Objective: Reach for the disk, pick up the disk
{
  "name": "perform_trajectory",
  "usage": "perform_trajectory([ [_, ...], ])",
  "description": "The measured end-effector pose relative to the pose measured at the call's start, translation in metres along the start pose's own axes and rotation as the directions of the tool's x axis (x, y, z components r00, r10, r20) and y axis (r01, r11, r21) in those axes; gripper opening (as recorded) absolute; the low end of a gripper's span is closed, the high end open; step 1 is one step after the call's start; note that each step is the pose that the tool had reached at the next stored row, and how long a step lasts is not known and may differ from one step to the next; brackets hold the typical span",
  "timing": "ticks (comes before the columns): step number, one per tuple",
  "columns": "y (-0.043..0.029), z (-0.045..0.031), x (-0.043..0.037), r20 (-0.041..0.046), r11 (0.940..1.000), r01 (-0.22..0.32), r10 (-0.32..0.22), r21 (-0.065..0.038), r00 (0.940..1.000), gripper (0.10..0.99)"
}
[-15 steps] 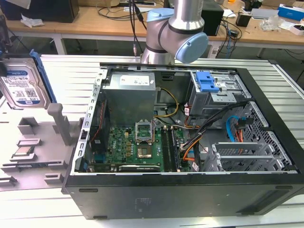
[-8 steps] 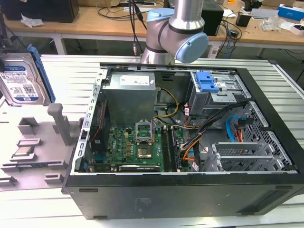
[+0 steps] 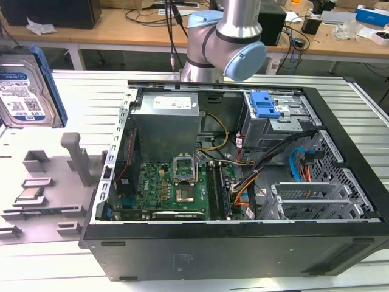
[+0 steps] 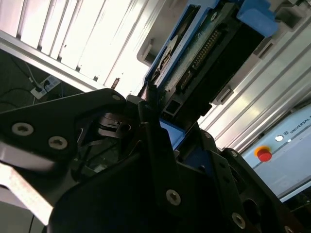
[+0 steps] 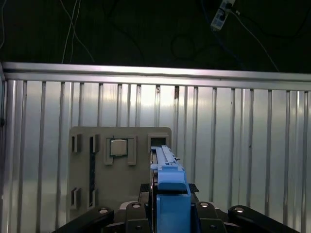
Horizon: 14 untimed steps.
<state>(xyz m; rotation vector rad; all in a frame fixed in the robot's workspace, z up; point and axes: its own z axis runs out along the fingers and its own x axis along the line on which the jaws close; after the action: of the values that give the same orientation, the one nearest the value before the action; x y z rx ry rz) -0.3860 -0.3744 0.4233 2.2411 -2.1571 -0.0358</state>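
Observation:
The disk (image 3: 27, 85) is a silver hard drive with a white-and-blue label in a bright blue carrier. It hangs upright above the table at the exterior view's far left. In the first wrist view the disk (image 5: 167, 165) is seen edge-on between the black fingers of my gripper (image 5: 170, 194), above the grey fixture. The second wrist view shows the disk's (image 4: 214, 53) circuit-board side and connectors, with my gripper (image 4: 155, 116) shut on its blue frame. My arm's shoulder (image 3: 225, 42) sits behind the computer case.
An open black computer case (image 3: 243, 255) fills the middle of the slatted metal table. A grey fixture tray (image 3: 42, 182) at the exterior view's left holds a small square chip (image 3: 29, 194), also below the gripper (image 5: 118, 147). Cluttered wooden benches stand behind.

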Motion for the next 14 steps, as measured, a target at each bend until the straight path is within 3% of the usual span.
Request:
perform_trajectory([
  [8, 0.0005, -0.0198, -0.0001, 0.0000, 1.0000, 0.000, 0.000, 0.000, 1.0000, 0.369],
  [14, 0.0010, -0.0428, -0.0001, 0.0000, 1.0000, 0.000, 0.000, 0.000, 1.0000, 0.369],
])
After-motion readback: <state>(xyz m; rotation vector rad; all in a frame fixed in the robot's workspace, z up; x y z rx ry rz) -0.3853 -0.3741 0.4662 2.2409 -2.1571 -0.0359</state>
